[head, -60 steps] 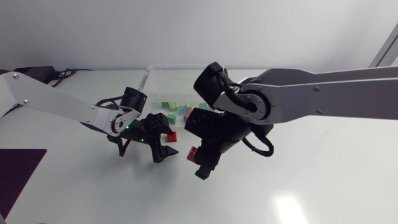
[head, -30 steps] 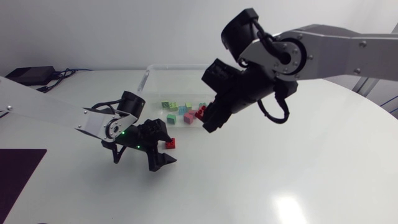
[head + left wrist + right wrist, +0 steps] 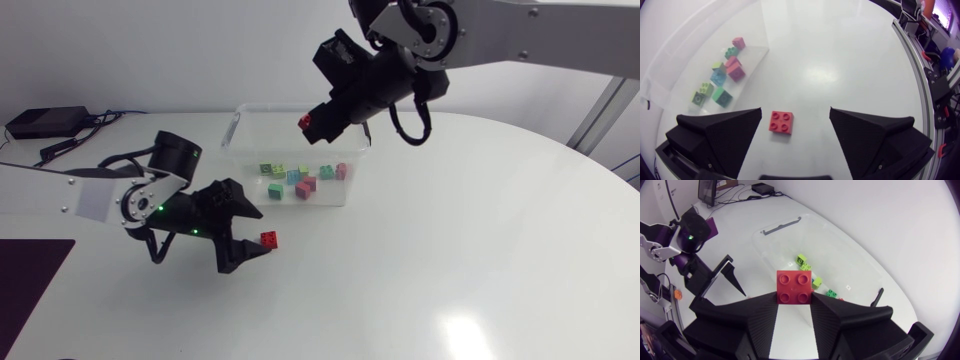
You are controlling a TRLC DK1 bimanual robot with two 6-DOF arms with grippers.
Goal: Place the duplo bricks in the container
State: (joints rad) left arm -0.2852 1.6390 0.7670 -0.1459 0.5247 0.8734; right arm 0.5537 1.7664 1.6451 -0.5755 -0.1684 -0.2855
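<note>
A red duplo brick (image 3: 269, 240) lies on the white table, between the wide-apart fingers of my left gripper (image 3: 258, 232), which touch nothing. The left wrist view shows this brick (image 3: 781, 122) studs up, closer to one finger of the left gripper (image 3: 796, 112). My right gripper (image 3: 312, 120) hangs high over the clear container (image 3: 236, 135), shut on a second red brick (image 3: 304, 121). In the right wrist view that brick (image 3: 795, 286) sits clamped at the tips of the right gripper (image 3: 794, 298), above the container (image 3: 860, 255).
Several green, blue, pink and red bricks (image 3: 300, 180) lie inside the container, also visible in the left wrist view as loose bricks (image 3: 722, 75). My left arm (image 3: 690, 237) shows beside the container in the right wrist view. Bare table spreads to the right and front.
My right arm has lifted its red brick from the table up and back over the container. My left gripper has slid slightly left, with the other red brick between its open fingers.
</note>
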